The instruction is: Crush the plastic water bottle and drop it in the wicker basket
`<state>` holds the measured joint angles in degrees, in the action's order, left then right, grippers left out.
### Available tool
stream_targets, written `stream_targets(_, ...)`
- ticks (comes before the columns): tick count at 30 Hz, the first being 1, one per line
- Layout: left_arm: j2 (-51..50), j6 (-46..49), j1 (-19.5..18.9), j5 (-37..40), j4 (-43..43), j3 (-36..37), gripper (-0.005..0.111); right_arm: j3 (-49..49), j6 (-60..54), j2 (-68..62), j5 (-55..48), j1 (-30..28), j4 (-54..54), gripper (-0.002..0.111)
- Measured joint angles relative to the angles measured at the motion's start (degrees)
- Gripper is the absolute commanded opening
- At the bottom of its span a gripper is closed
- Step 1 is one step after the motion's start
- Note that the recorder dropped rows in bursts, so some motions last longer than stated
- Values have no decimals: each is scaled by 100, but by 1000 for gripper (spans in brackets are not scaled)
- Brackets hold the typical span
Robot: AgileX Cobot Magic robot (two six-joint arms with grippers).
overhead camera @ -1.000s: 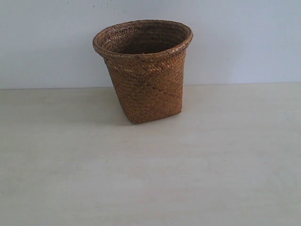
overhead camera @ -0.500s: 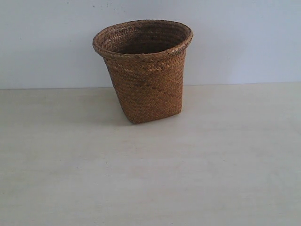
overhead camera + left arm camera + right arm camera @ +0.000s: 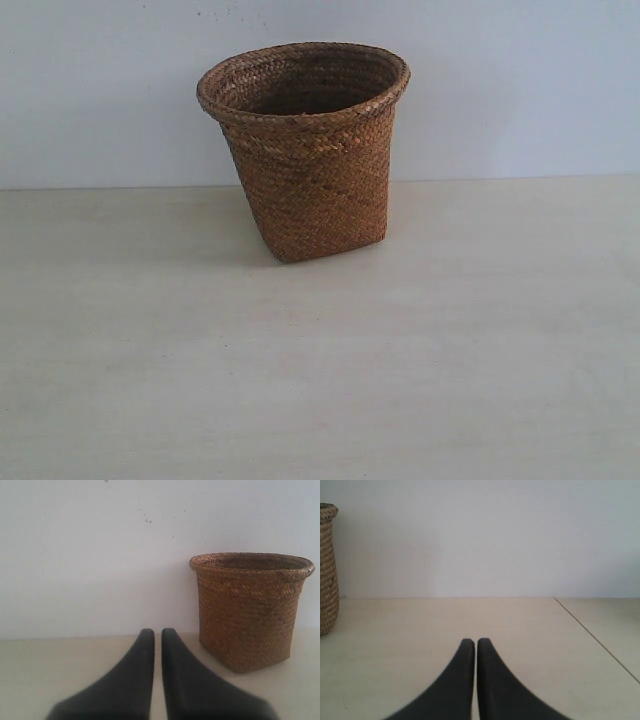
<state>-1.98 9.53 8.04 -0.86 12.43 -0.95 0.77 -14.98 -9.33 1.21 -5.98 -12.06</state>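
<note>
wicker basket (image 3: 315, 190): upright on worktop (image 3: 320, 390)
plastic water bottle: unseen; perhaps inside, cannot tell
left gripper (image 3: 157, 632): closed, empty
right gripper (image 3: 475, 642): closed, empty

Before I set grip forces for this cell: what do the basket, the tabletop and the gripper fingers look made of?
The wicker basket: woven plant fibre, matte brown; braided strands show along rim and walls. The table: pale, matte, faintly streaked, perhaps laminate or painted wood. The left gripper and right gripper: smooth, dull black, likely moulded plastic or rubber.
</note>
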Motion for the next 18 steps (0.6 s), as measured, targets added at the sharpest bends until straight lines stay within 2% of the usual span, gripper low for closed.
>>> stream_targets(18,0,0,0,-9,0,73,4,0,0,0,0,0,0,0)
